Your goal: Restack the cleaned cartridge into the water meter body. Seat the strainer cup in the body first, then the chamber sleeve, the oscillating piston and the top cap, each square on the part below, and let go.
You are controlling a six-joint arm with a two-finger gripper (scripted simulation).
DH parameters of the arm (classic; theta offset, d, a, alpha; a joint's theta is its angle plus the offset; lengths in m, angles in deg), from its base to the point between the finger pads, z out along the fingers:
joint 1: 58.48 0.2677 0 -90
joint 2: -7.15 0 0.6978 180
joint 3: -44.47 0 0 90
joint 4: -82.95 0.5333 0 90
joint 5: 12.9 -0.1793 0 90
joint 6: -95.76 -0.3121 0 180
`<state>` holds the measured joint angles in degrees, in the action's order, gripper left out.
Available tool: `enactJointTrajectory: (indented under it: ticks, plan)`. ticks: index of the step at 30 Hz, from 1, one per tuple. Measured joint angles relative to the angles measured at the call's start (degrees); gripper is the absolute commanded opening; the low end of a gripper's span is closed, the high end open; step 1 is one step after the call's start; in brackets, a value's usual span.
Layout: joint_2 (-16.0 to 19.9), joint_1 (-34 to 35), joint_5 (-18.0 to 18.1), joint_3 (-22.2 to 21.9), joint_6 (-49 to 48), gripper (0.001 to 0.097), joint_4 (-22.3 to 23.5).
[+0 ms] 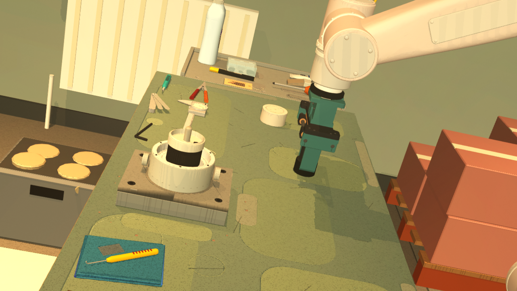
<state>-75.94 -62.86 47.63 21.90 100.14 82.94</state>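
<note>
The cream water meter body (179, 170) sits on a grey fixture block on the left of the green bench. A black chamber sleeve (184, 155) stands in it, topped by a cream ring with a central post (187, 134). A cream round part (273, 114) rests on the far middle of the bench. My gripper (307, 167) points straight down over bare bench right of centre.
Red crates (466, 195) are stacked beside the bench's right edge. A tray with a white bottle (212, 32) and small tools lies behind the bench. Pliers, a caliper and an Allen key (143, 131) lie behind the body. A blue mat with a yellow pick (133, 255) lies at the near left.
</note>
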Motion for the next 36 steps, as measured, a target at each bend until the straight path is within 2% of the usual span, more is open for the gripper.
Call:
enactJointTrajectory:
  ticks: [21,36]
  plan:
    - [0.0,0.0,0.0,0.0,0.0,0.0038,0.0]
    - [-0.25,0.0,0.74,0.42,0.0,0.0033,0.02]
